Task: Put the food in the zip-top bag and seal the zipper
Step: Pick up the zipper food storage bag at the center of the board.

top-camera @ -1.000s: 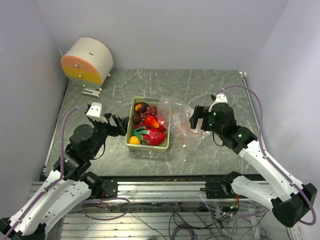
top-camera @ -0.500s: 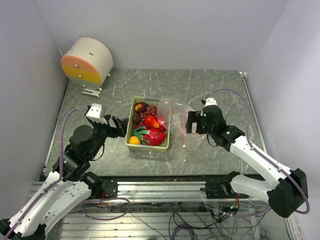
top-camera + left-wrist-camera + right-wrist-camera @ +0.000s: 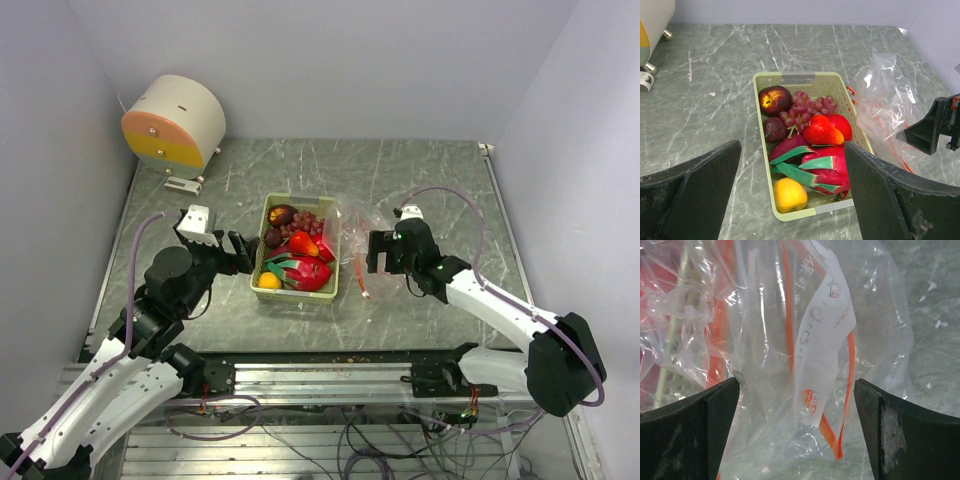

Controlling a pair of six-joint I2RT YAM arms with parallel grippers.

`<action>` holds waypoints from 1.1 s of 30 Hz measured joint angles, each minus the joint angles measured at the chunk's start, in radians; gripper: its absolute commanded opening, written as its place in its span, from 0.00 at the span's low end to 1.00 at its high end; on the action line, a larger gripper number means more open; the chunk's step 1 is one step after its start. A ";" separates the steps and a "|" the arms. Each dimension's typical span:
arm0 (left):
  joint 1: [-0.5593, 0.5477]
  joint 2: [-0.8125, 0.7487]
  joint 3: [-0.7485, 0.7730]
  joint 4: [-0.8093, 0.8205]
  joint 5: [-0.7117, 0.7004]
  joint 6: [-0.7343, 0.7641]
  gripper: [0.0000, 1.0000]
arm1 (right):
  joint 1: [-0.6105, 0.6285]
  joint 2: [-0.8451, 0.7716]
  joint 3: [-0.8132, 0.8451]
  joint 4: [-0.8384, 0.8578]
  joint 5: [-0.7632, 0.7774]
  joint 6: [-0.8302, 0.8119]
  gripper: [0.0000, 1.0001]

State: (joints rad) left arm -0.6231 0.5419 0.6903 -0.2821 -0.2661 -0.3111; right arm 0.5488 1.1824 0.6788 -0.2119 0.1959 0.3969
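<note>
"Where is the food?"
"All in the tray (image 3: 797, 78). The dragon fruit (image 3: 832, 172) lies across its near end with green tips toward the tray's left wall, and the grape bunch (image 3: 807, 105) sits toward its far end"
"And the zip-top bag (image 3: 885, 105)?"
"Crumpled against the tray's right rim; its long axis is unclear"
"The claws?"
"The left gripper (image 3: 242, 252) is just left of the tray, jaws wide apart and empty. The right gripper (image 3: 383, 252) is right of the tray, spread over the bag, clamping nothing"
</note>
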 measured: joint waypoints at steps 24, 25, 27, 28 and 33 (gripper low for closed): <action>0.000 -0.029 0.000 0.004 0.031 -0.008 0.96 | -0.058 -0.331 0.076 0.042 -0.127 0.081 0.00; 0.000 -0.034 -0.004 0.014 0.040 -0.011 0.96 | -0.074 -0.361 0.098 0.046 -0.159 0.093 0.00; 0.000 -0.046 -0.014 0.037 0.063 -0.016 0.95 | -0.106 -0.404 0.129 0.062 -0.237 0.120 0.00; 0.000 -0.053 -0.023 0.055 0.079 -0.019 0.95 | -0.119 -0.420 0.140 0.072 -0.280 0.136 0.00; 0.000 -0.077 -0.047 0.149 0.175 -0.033 0.96 | -0.153 -0.412 0.195 0.133 -0.531 0.233 0.00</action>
State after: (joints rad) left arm -0.6228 0.4648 0.6437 -0.1329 -0.0910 -0.3443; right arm 0.3962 0.7708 0.8734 -0.0788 -0.3351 0.6304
